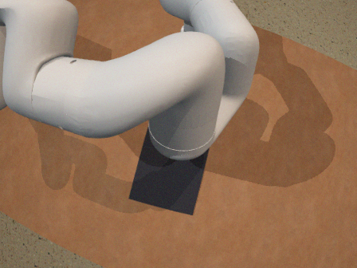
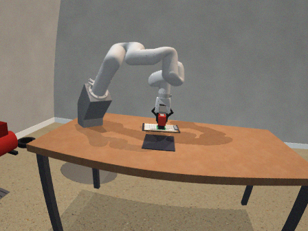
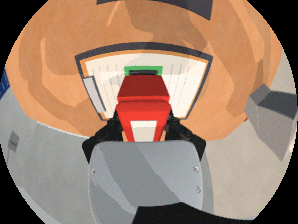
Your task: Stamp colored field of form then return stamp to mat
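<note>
My gripper (image 2: 161,116) (image 3: 143,102) is shut on the red stamp (image 2: 161,120) (image 3: 143,96) and holds it upright. The stamp is low over the white form (image 2: 171,127) (image 3: 189,79), at or just above its face; I cannot tell whether they touch. In the wrist view a strip of the green field (image 3: 143,70) shows just beyond the stamp, and the stamp hides the rest of the field. The dark mat (image 1: 167,187) (image 2: 159,142) lies bare in front of the form. In the top view the arm (image 1: 159,92) hides the stamp and the form.
The robot's grey base (image 2: 91,110) stands at the table's back left. The wooden table (image 2: 223,155) reaches well to the right of the form. A red machine (image 2: 5,139) stands on the floor at the far left.
</note>
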Motion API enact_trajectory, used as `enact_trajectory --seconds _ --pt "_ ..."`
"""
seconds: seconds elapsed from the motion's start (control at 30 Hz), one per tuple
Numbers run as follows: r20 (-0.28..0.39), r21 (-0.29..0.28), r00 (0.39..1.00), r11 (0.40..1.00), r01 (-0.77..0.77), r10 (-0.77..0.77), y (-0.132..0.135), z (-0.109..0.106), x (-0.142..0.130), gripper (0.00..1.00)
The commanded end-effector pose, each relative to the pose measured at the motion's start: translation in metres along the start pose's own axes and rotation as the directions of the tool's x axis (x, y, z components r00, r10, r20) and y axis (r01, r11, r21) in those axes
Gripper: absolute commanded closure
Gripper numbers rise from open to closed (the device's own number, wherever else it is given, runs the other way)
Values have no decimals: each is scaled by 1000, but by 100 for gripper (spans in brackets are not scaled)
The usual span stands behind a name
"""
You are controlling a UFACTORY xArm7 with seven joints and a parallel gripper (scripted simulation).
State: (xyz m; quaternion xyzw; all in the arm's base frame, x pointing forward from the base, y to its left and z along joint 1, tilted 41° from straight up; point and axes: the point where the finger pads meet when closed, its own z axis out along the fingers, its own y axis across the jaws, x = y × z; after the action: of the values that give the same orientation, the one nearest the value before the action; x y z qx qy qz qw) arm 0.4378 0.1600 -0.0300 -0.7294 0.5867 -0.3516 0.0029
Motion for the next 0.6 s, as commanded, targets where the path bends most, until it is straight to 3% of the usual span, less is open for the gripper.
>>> enact_trajectory --seconds 0.0,0.57 --pt "3 1 1000 1000 0 0 -1 8 -1 67" --pt "3 1 1000 1000 0 0 -1 11 -1 67"
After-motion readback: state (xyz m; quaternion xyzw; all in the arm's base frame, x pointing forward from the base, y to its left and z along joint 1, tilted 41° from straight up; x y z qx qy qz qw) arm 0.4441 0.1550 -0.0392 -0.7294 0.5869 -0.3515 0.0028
